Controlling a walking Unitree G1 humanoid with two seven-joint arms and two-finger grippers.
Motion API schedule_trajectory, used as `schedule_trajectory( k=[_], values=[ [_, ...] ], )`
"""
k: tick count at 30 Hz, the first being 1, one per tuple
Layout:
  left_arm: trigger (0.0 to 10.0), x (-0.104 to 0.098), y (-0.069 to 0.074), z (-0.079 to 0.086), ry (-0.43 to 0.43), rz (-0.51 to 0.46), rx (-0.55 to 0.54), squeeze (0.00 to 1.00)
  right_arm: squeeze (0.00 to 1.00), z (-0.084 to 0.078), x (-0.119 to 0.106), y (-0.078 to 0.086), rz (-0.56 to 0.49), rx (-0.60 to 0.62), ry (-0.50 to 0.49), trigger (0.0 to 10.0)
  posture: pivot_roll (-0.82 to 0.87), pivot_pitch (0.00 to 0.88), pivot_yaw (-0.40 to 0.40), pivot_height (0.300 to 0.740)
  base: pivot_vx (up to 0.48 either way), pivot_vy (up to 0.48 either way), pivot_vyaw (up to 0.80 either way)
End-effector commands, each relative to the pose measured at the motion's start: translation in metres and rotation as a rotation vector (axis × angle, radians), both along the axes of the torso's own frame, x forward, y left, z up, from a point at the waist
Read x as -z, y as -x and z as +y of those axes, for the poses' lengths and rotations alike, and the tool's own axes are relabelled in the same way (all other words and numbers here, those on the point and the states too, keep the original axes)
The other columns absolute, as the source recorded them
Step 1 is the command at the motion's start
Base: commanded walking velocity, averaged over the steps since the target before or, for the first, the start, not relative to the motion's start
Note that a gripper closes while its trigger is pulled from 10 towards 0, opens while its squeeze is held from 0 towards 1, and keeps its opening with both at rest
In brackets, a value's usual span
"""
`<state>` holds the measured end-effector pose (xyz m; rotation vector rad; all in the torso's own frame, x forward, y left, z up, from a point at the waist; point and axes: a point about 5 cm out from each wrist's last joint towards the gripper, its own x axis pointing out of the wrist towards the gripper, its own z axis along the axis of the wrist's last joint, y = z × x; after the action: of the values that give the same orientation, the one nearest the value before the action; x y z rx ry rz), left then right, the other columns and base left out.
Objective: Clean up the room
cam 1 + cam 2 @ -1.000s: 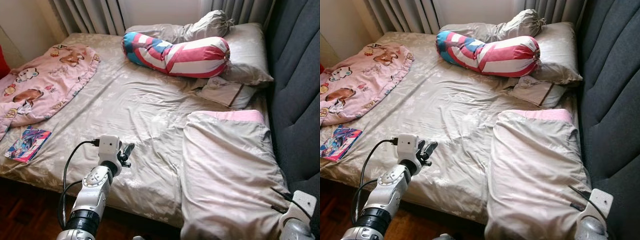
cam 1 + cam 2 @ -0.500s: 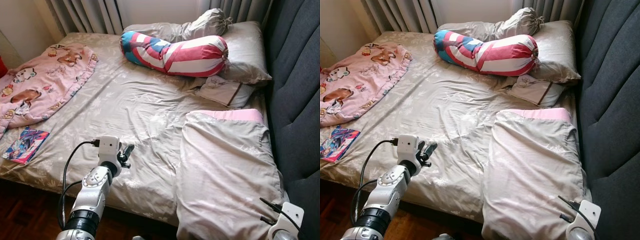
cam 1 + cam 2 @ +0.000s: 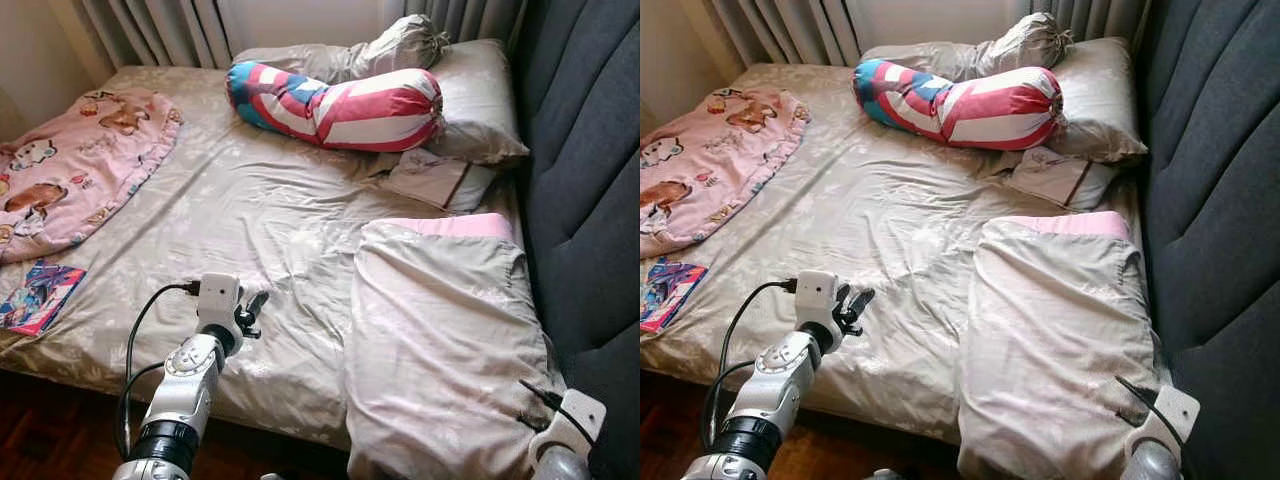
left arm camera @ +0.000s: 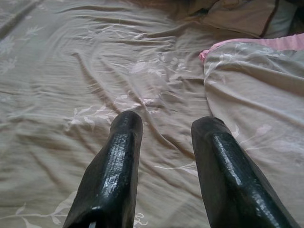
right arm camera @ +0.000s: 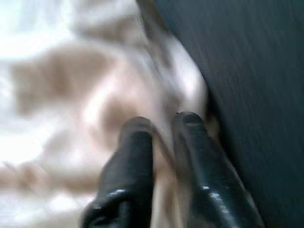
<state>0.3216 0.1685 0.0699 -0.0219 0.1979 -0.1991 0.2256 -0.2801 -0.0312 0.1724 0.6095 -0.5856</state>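
Observation:
A folded beige quilt (image 3: 440,330) with a pink edge lies on the right side of the bed, beside the dark headboard (image 3: 590,200). My right gripper (image 5: 161,121) is at the quilt's near right corner, its fingers close together with beige cloth showing between them; that view is blurred. My left gripper (image 3: 255,305) hovers open over the bare sheet (image 3: 250,200) near the bed's front edge, holding nothing. A striped bolster (image 3: 340,100), a pink cartoon blanket (image 3: 70,165) and a colourful book (image 3: 40,297) also lie on the bed.
Two beige pillows (image 3: 475,90) and a small flat cushion (image 3: 435,178) sit at the far right by the headboard. Curtains (image 3: 170,30) hang behind the bed. Dark wooden floor (image 3: 40,440) shows below the bed's front edge.
The camera has shifted slightly, sliding the scene left. My right wrist dipped and then came back up at the quilt's near corner. The left arm has held still.

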Motion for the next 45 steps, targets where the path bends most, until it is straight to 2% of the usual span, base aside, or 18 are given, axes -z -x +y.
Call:
schedule_trajectory(
  k=[1, 6, 8, 9, 10, 11, 16, 19, 20, 25, 29, 30, 32, 36, 39, 41, 42, 45],
  values=[
    [10.0, 0.005, 0.002, 0.002, -0.007, 0.018, -0.009, 0.0, 1.0, 0.002, -0.004, -0.005, -0.025, -0.036, 0.029, 10.0, -0.06, 0.112, 0.039, 0.74, 0.0, 0.0, 0.0],
    [10.0, 0.006, 0.002, 0.001, 0.003, 0.018, -0.016, 0.0, 1.0, 0.006, -0.012, -0.014, -0.092, -0.079, 0.061, 10.0, -0.07, 0.105, 0.03, 0.74, 0.0, 0.0, 0.0],
    [10.0, 0.01, 0.002, 0.001, 0.012, 0.026, -0.039, 0.0, 1.0, 0.015, -0.017, -0.022, -0.167, -0.15, 0.052, 10.0, -0.07, 0.098, 0.024, 0.74, 0.0, 0.0, 0.0],
    [10.0, 0.011, 0.003, 0.003, 0.014, 0.03, -0.051, 0.0, 0.77, 0.02, -0.018, -0.025, -0.185, -0.189, 0.044, 10.0, -0.07, 0.095, 0.023, 0.74, 0.0, 0.0, 0.0],
    [10.0, 0.013, 0.003, 0.004, 0.017, 0.034, -0.064, 0.0, 0.62, 0.025, -0.019, -0.027, -0.198, -0.226, 0.041, 10.0, -0.07, 0.095, 0.023, 0.74, 0.0, 0.0, 0.0],
    [10.0, 0.015, 0.004, 0.007, 0.017, 0.041, -0.084, 0.0, 0.0, 0.032, -0.02, -0.031, -0.215, -0.287, 0.037, 10.0, -0.08, 0.09, 0.019, 0.74, 0.0, 0.0, 0.0],
    [10.0, 0.033, 0.012, 0.019, 0.008, 0.099, -0.143, 0.0, 0.0, 0.055, -0.021, -0.038, -0.219, -0.451, 0.059, 10.0, -0.08, 0.075, 0.013, 0.74, 0.0, 0.0, 0.0],
    [10.0, 0.05, 0.023, 0.024, -0.052, 0.173, -0.147, 0.0, 0.0, 0.057, -0.019, -0.038, -0.207, -0.441, 0.04, 10.0, -0.08, 0.062, 0.014, 0.74, 0.0, 0.0, 0.0],
    [10.0, 0.063, 0.033, 0.027, -0.093, 0.226, -0.137, 0.0, 0.0, 0.059, -0.015, -0.036, -0.184, -0.459, 0.037, 10.0, -0.08, 0.051, 0.011, 0.74, 0.0, 0.0, 0.0],
    [10.0, 0.08, 0.048, 0.03, -0.109, 0.308, -0.152, 0.0, 0.0, 0.064, -0.014, -0.036, -0.172, -0.525, 0.031, 10.0, -0.07, 0.026, -0.013, 0.74, 0.0, 0.0, 0.0],
    [10.0, 0.104, 0.072, 0.035, -0.132, 0.431, -0.193, 0.0, 0.0, 0.066, -0.011, -0.035, -0.114, -0.601, 0.038, 10.0, -0.08, 0.0, -0.026, 0.74, 0.0, 0.0, 0.0],
    [10.0, 0.104, 0.072, 0.035, -0.132, 0.431, -0.193, 0.0, 0.0, 0.066, -0.011, -0.035, -0.114, -0.601, 0.038, 10.0, -0.08, 0.0, -0.026, 0.74, 0.0, 0.0, 0.0],
    [10.0, 0.118, 0.088, 0.033, -0.127, 0.5, -0.205, 0.0, 0.0, 0.075, -0.003, -0.031, -0.031, -0.685, 0.057, 10.0, -0.08, 0.0, -0.038, 0.74, 0.0, 0.0, 0.0],
    [10.0, 0.126, 0.099, 0.033, -0.1, 0.556, -0.244, 0.0, 0.0, 0.083, 0.006, -0.025, 0.032, -0.702, 0.028, 10.0, -0.07, 0.0, -0.057, 0.74, 0.0, 0.0, 0.0],
    [10.0, 0.136, 0.11, 0.031, -0.127, 0.629, -0.258, 0.0, 0.0, 0.091, 0.022, -0.007, 0.147, -0.687, -0.007, 10.0, -0.04, 0.0, -0.063, 0.74, 0.0, 0.0, 0.0],
    [10.0, 0.136, 0.11, 0.031, -0.127, 0.629, -0.258, 0.0, 0.0, 0.091, 0.022, -0.007, 0.147, -0.687, -0.007, 10.0, -0.04, 0.0, -0.063, 0.74, 0.0, 0.0, 0.0],
    [10.0, 0.142, 0.12, 0.03, -0.15, 0.68, -0.254, 0.0, 0.0, 0.097, 0.027, -0.002, 0.167, -0.705, -0.013, 10.0, -0.05, 0.0, -0.061, 0.74, 0.0, 0.0, 0.0],
    [10.0, 0.147, 0.128, 0.029, -0.172, 0.715, -0.248, 0.0, 0.0, 0.103, 0.028, 0.0, 0.165, -0.722, -0.024, 10.0, -0.06, 0.0, -0.058, 0.74, 0.0, 0.0, 0.0]
  ],
)
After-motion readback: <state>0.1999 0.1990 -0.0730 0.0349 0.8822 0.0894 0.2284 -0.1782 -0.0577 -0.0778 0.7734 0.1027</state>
